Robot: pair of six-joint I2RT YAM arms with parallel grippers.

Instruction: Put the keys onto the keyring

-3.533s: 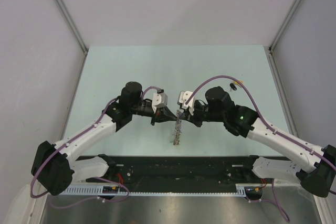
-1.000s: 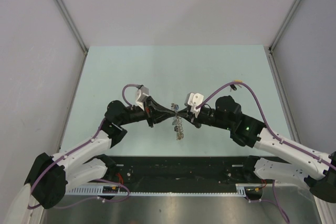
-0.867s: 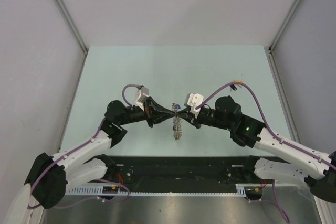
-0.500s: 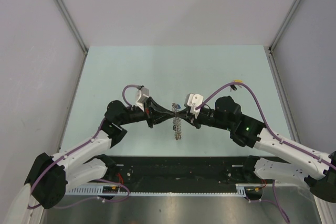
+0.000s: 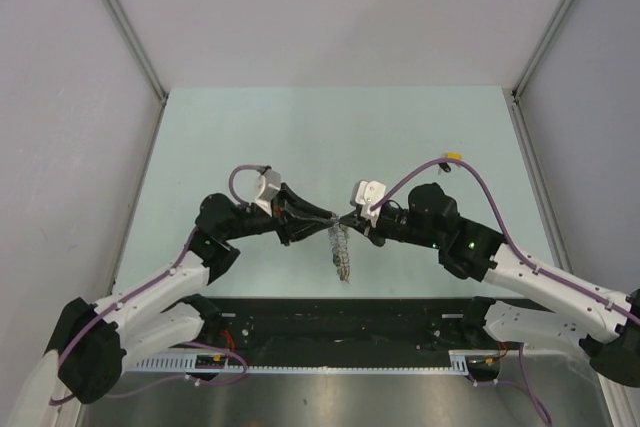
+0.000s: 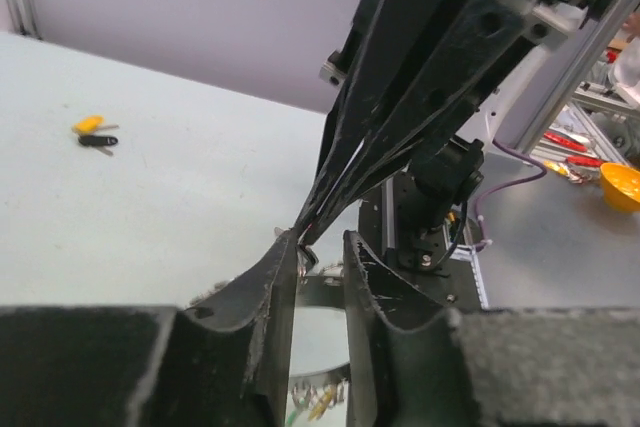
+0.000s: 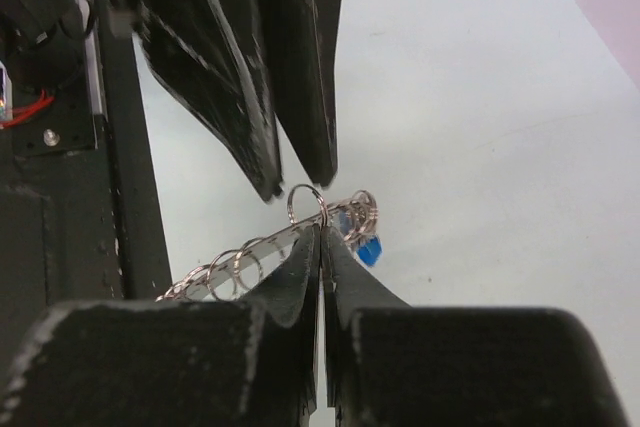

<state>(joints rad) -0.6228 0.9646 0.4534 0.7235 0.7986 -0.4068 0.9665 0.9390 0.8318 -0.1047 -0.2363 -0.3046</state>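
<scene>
Roughly at the middle of the desk (image 5: 250, 137), the two arms meet tip to tip above the surface. The right gripper (image 7: 320, 232) is pinched fully closed on the wire of the keyring (image 7: 240, 265), holding it by its upper edge. From above, the keyring (image 5: 341, 252) hangs below that grip as a grey, bristling strand of silver keys, angled down towards the arm bases. A blue tag (image 7: 368, 250) shows on the ring just beside the closed fingers.

The left gripper (image 6: 318, 245) faces the right one with its jaws a little apart. In the right wrist view, its two dark fingertips hover just above a small wire loop on the keyring. I cannot tell whether they touch it. In the left wrist view, the closed tip of the right gripper sits right at the gap of the left one.

Far off at the back right of the desk lie the two loose keys, the yellow-tagged key (image 6: 90, 124) and the black-tagged key (image 6: 97, 142), just beside each other and well apart from the keyring.
</scene>
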